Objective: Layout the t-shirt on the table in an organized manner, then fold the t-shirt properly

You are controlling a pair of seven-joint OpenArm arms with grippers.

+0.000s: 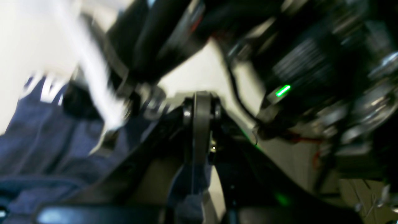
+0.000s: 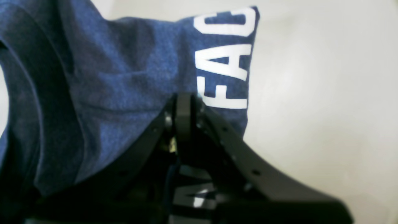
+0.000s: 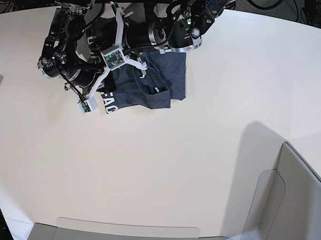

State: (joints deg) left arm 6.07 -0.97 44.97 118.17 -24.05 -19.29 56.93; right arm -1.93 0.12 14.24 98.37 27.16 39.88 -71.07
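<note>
Overhead and wrist views, 2 arms working over the t-shirt (image 3: 151, 85). The garment lies bunched and partly doubled over at the far side of the counter (image 3: 201, 169), with white lettering showing along its near-left edge; it is not yet spread flat. The right claw (image 2: 184, 105) is clenched on a fold of the t-shirt (image 2: 118, 87) just beside the printed letters, cloth draping on both sides of the jaws; the counter (image 2: 326, 77) is visible beyond. The left claw (image 1: 201, 107) appears clenched too, with nothing between the jaws, though the left wrist view is heavily motion-blurred. Both arms crowd closely above the garment in the overhead view. Risks, as judged: the right claw may be holding more than 1 layer, so pulling apart would drag a bundle, not open the shirt; unequal pulls could twist the cloth; the closely crossed arms could collide; a thin pinch could slip free under tension.
</note>
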